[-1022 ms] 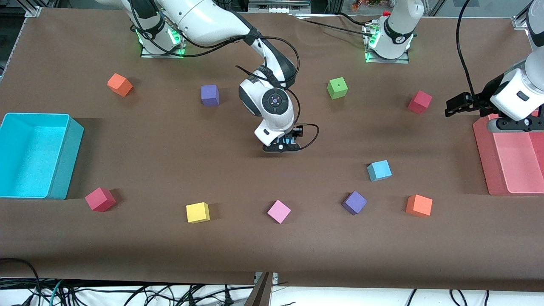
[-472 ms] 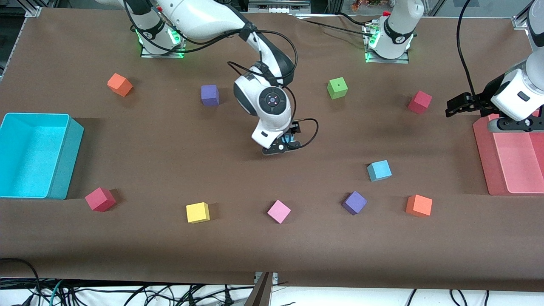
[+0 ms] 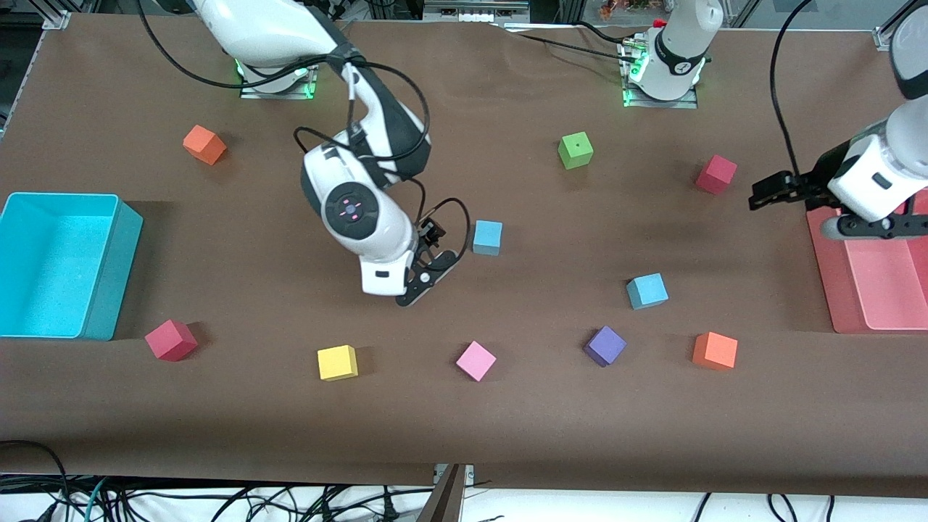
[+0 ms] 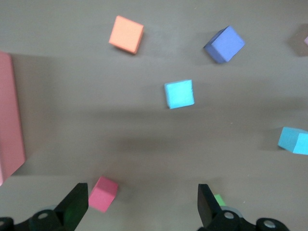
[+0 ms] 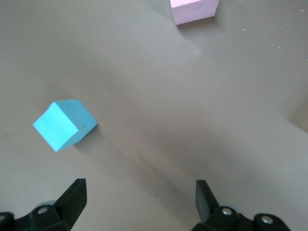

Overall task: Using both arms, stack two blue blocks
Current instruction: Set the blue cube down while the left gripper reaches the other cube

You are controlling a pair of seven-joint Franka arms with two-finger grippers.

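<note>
1. In the front view we see the right arm reaching from its base out over the middle of the table [image 3: 254, 435], its wrist bent down. The right end effector [image 3: 428, 272] hangs well above the table with fingers spread and empty, just beside one blue block [image 3: 487, 237].
2. The second blue block [image 3: 647, 291] sits apart from the first, nearer the front camera and toward the left arm's end of the table. A purple block [image 3: 605, 345] and an orange block [image 3: 715, 350] lie nearer the camera than it.
3. The left arm waits at its own end, the left end effector [image 3: 768, 190] up over the table beside the pink tray [image 3: 826, 268], near a red block [image 3: 716, 174].
4. In the left wrist view the left end effector's fingers [image 4: 74, 207] stand wide apart, nothing between them. One blue block lies clear in the open, the orange and purple blocks near it; the other shows at the edge.
5. In the right wrist view we find the fingers [image 5: 72, 197] parted and empty, a blue block near one finger but not touching, and a pink block [image 5: 192, 9] well apart.
</note>
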